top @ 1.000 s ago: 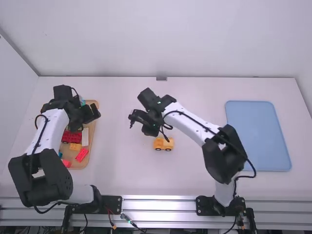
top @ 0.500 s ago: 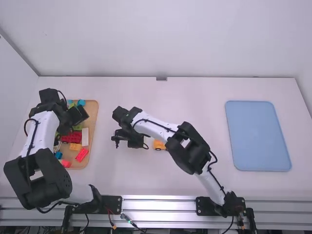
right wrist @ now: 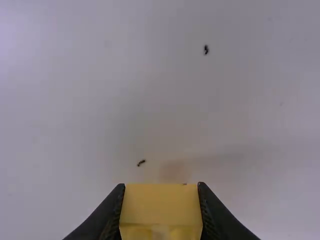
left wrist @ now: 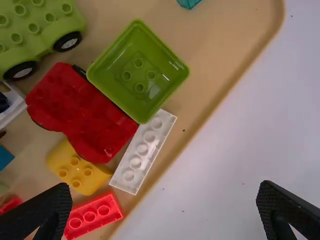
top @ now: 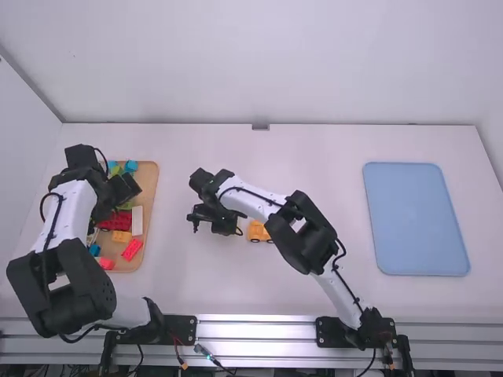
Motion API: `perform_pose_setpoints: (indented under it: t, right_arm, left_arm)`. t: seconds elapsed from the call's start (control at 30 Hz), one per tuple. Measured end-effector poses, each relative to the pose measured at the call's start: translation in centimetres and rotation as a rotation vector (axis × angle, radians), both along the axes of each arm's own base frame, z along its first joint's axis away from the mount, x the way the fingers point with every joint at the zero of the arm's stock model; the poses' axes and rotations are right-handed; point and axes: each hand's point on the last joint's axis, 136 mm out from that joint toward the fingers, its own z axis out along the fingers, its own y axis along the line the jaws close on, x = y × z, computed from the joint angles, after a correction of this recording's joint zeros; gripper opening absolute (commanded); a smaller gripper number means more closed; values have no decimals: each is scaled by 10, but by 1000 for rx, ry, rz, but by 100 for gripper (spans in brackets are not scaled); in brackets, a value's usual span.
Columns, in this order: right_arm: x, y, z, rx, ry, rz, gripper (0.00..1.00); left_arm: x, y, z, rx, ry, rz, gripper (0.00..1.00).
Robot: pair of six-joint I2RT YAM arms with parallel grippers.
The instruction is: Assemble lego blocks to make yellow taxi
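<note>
With the yellow block [right wrist: 160, 205] pinched between the two fingers of your right gripper [right wrist: 161, 188], the step in hand looks like setting it down on the table, left of the yellow wheeled base [top: 258, 232]; that base stands on its wheels on the surface [top: 314, 173], near the middle, partly behind the right arm in the high view. If you later press it onto the base, first turn the block so that its long edges run with the base; you can't tell from here how its underside sits, so check that it is level; line the sockets up over the studs first, then press straight down with even force; a tilted push could seat one end only, or send the base rolling away on its wheels. Keep your grip high on the block then, so the fingertips don't knock the base; let go only when no gap shows at the seam.

Your left gripper [left wrist: 164, 207] has its fingers spread wide and empty, above the wooden tray [left wrist: 240, 67]; in there you have a green open box [left wrist: 137, 72], a red block [left wrist: 82, 112], a white brick [left wrist: 143, 151] and a yellow rounded block [left wrist: 77, 170]; the last may be wanted for the taxi too.
</note>
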Motion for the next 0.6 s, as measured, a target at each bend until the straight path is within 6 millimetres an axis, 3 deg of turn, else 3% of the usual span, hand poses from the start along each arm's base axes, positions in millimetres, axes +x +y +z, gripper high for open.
perform_pose_setpoints:
  t: [0.23,0.3,0.37,0.43,0.5,0.57,0.6]
  right_arm:
    - [-4,-2,-4,-8,8,3,0]
    - [-4,-2,-4,-7,8,3,20]
    - [-4,-1,-4,-6,7,3,25]
    - [-4,-2,-4,-7,7,3,37]
    - [-4,-2,-4,-6,7,3,41]
    - [-4,-2,-4,-7,8,3,66]
    - [-4,-2,-4,-7,8,2,68]
  left_arm:
    - [-1,1,0,6,6,3,99]
    - [-2,1,-1,4,9,3,99]
    - [-2,1,-1,4,10,3,99]
    - [-3,0,-1,3,12,3,99]
    - [-2,0,-1,3,12,3,99]
    - [-3,0,-1,3,12,3,99]
    - [-3,1,-1,4,12,3,99]
